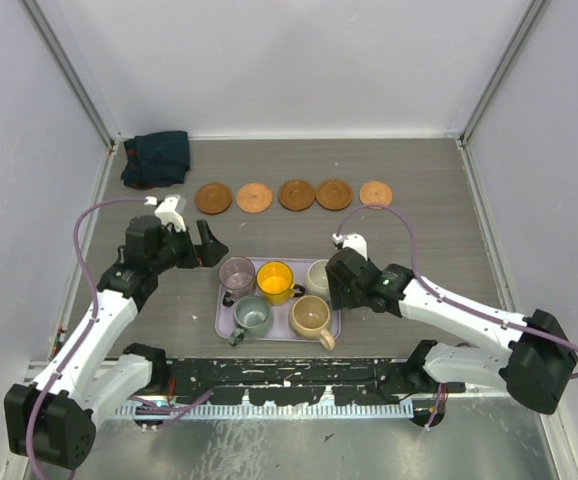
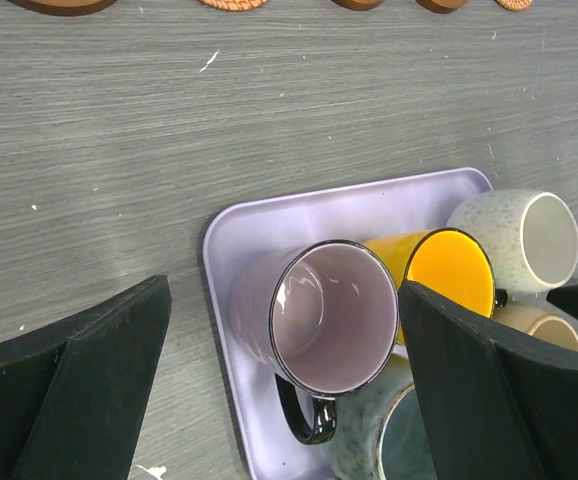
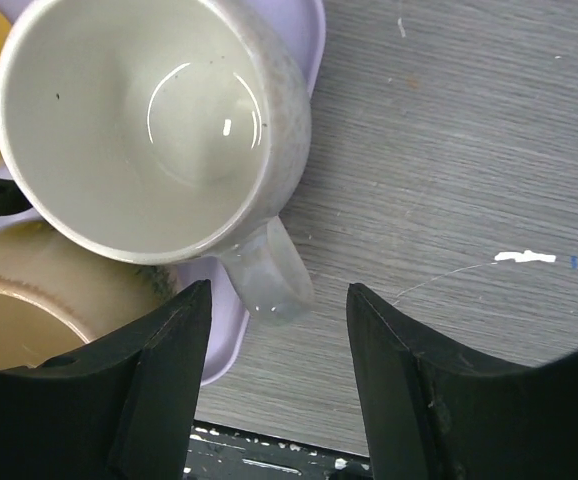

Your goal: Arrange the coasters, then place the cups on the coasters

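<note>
Coasters (image 1: 296, 194): five flat brown discs in a row near the worktop's far edge, clipped in the left wrist view. Cups (image 1: 275, 280): five glazed mugs crowded on a lavender tray (image 2: 299, 215) near the near edge.

Right gripper (image 3: 277, 292): partly open, with its fingers either side of the handle of the speckled cream cup (image 3: 139, 120). Gaps are visible and nothing is gripped.

Left gripper (image 1: 209, 243): spread wide and empty at the tray's far left corner.

Grey-green cup (image 2: 394, 455): plainly visible.
</note>
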### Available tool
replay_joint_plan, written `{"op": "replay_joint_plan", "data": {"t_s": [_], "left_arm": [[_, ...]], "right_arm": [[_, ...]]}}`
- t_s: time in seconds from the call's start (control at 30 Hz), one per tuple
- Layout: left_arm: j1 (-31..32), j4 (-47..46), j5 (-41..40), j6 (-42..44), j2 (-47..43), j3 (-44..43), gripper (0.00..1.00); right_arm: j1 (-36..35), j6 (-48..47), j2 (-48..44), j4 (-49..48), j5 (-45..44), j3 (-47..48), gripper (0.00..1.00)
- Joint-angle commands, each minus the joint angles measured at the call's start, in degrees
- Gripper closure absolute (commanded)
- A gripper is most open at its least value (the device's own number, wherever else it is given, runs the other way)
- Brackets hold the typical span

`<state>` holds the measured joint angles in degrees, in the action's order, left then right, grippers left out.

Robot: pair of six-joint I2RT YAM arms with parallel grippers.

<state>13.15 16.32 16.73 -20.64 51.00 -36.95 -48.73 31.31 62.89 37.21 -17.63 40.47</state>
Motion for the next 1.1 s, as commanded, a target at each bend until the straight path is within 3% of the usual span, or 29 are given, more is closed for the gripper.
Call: {"op": "replay_joint_plan", "data": {"t_s": [0.0,0.37,0.73,0.83,1.07], "left_arm": [[0.3,-3.2,0.5,-0.9,-1.4,0.5,0.02],[0.4,-3.3,0.2,-1.1,-1.8,1.1,0.02],[0.3,-3.4,0.5,-0.9,-1.3,1.0,0.02],[0.4,-3.6,0.8,-0.9,-1.0,1.0,0.02],[0.3,-4.1,0.9,-1.0,-0.7,1.0,0.02]], "right_arm": [[-1.2,1.0,2.5,-2.9,-0.2,0.2,0.39],[-1.4,-0.5,8.3,-6.4,0.7,0.9,0.45],[-1.5,-0.6,11.1,-8.7,1.8,1.9,0.76],[-1.8,0.0,11.0,-8.6,1.3,2.1,0.97],[-2.6,0.7,8.2,-9.0,-4.5,3.1,0.99]]}}
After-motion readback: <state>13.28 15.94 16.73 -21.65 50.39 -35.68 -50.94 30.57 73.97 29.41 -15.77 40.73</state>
